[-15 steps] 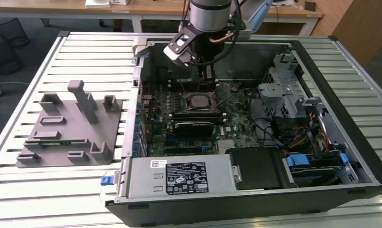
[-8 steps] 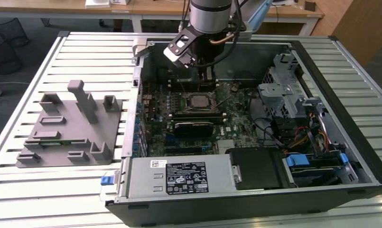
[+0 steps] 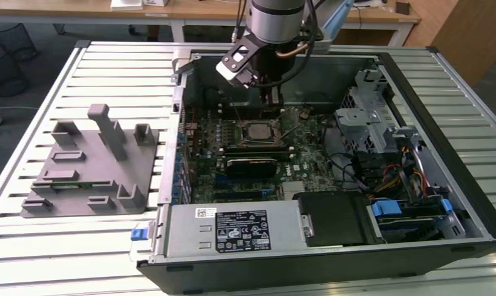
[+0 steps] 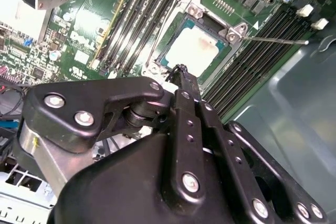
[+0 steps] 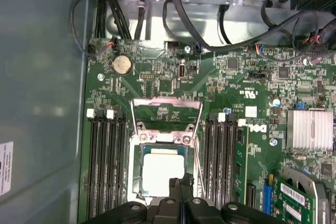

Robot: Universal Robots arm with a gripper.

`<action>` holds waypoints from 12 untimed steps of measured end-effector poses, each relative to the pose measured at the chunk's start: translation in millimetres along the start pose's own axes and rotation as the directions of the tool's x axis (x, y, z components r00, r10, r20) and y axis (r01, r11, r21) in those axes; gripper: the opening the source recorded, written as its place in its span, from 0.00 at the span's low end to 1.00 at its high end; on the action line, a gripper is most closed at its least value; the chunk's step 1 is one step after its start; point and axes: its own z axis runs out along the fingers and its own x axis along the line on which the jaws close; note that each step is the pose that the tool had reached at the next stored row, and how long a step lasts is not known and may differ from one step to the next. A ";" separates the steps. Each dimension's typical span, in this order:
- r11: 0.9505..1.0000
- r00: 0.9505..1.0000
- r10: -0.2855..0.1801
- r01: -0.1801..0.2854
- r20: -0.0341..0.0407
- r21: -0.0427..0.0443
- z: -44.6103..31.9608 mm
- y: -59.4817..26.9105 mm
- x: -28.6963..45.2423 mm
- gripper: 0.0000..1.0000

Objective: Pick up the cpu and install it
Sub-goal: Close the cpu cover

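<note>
The computer case (image 3: 445, 123) lies on its side on the slatted table (image 3: 67, 259) with its open face up, which is why the arm can drop straight in from the upper middle of the exterior view. The gripper (image 3: 269, 106) hangs over the motherboard (image 3: 309, 145), its tips low above the socket. Its two fingers are pressed together with no gap that I can make out, and they hold nothing.

The cpu (image 3: 256, 131) lies flat in the socket near the middle of the board, pale top up. In both wrist views the fingertips (image 5: 177, 184) sit over one edge of the chip; I cannot tell whether they touch it. The retention frame (image 5: 165, 109) is hinged back off the socket and the thin wire lever (image 4: 273, 39) stands free beside it, so I judge the chip seated but not clamped.

Room is fair. The memory slots (image 5: 105, 166) flank the socket on both sides but lie low. The case's far wall rises just behind the arm. The drive cage (image 3: 358, 117) on the exterior view's right stands well apart, and the grey fixture (image 3: 92, 166) sits outside the case on the exterior view's left.
</note>
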 end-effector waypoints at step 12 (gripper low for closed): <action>1.000 1.000 0.000 0.000 0.000 0.002 0.7 18.7 -0.6 0.11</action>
